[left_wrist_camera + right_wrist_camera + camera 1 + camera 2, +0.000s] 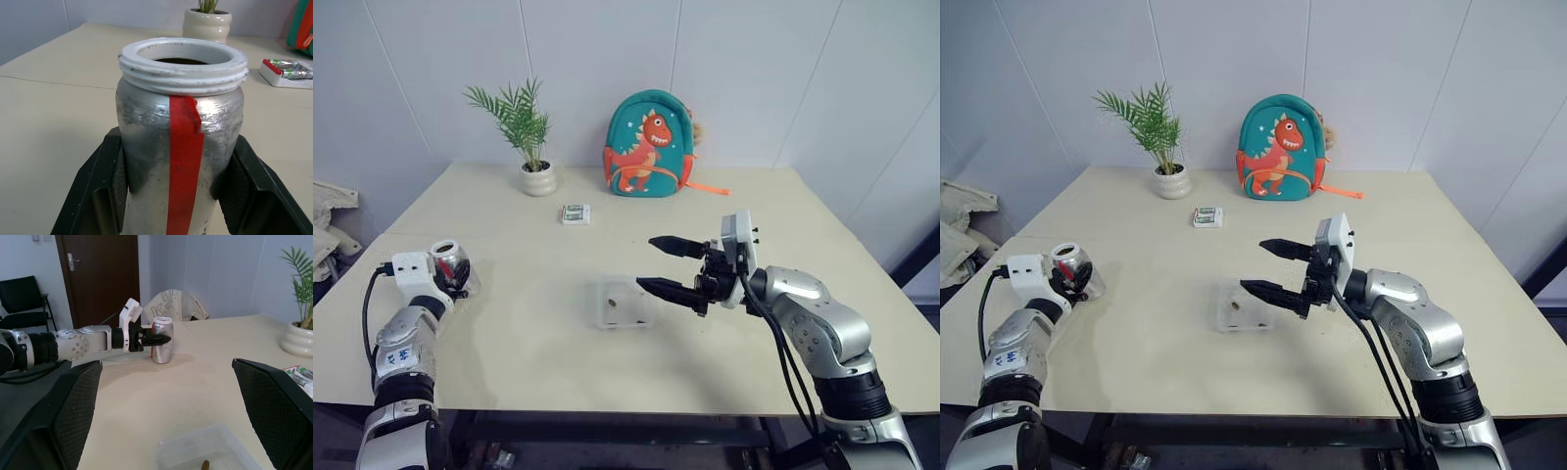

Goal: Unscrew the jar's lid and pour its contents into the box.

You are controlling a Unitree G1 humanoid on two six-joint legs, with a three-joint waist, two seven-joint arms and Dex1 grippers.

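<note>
Jar [181, 142]: upright, lidless, clamped in left gripper [455, 277]; base cut off (contents unseen). Right gripper [658, 265]: fingers apart above box [625, 302].

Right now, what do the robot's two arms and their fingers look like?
Both arms are silver-grey metal with black joint bands. Each ends in a white block carrying the gripper, left gripper and right gripper, each with two black, ridged fingers. Black cables loop along both forearms. The left forearm bears a small blue-marked sticker.
</note>
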